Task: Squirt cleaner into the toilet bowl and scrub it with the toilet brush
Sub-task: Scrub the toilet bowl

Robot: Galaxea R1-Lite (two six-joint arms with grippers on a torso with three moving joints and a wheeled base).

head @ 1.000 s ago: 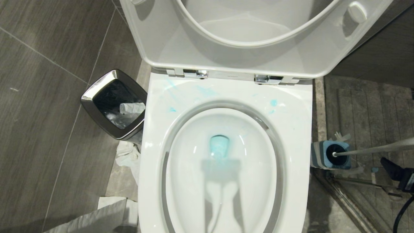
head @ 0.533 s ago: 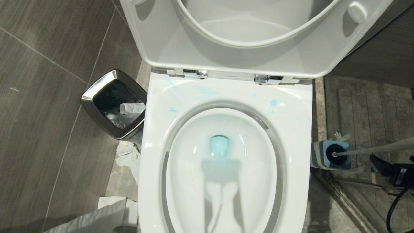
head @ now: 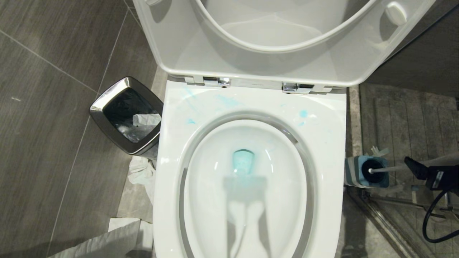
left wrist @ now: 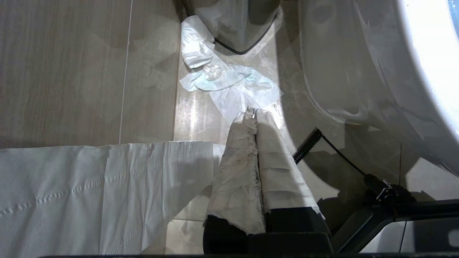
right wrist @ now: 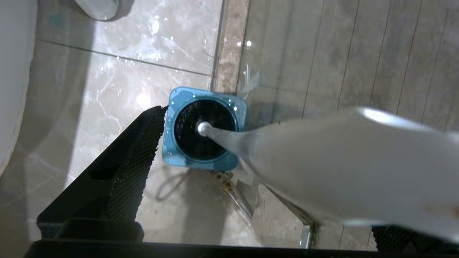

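Note:
The white toilet bowl [head: 333, 143] fills the middle of the head view. Pale blue cleaner [head: 303, 113] is smeared on its back rim, and blue-tinted water [head: 243, 161] sits in the basin. The toilet brush [head: 391, 168] stands with its black head in a blue holder [head: 353, 172] on the floor to the right. My right gripper [head: 417, 168] is at the white handle [right wrist: 340, 161], open. One black finger [right wrist: 136, 157] is beside the holder [right wrist: 172, 150]; the handle crosses between the jaws, untouched as far as I can see. My left gripper [left wrist: 252, 114] hangs shut, paper-wrapped, beside the bowl.
A chrome-rimmed black bin [head: 107, 102] stands left of the bowl, with crumpled tissue [head: 141, 172] and a paper sheet [head: 107, 240] on the floor near it. The seat and lid [head: 179, 46] stand raised. A metal door rail [head: 391, 229] runs past the holder.
My right gripper has moved up and inward in the head view, from below the brush handle to level with it. Bowl, brush and left arm have not moved.

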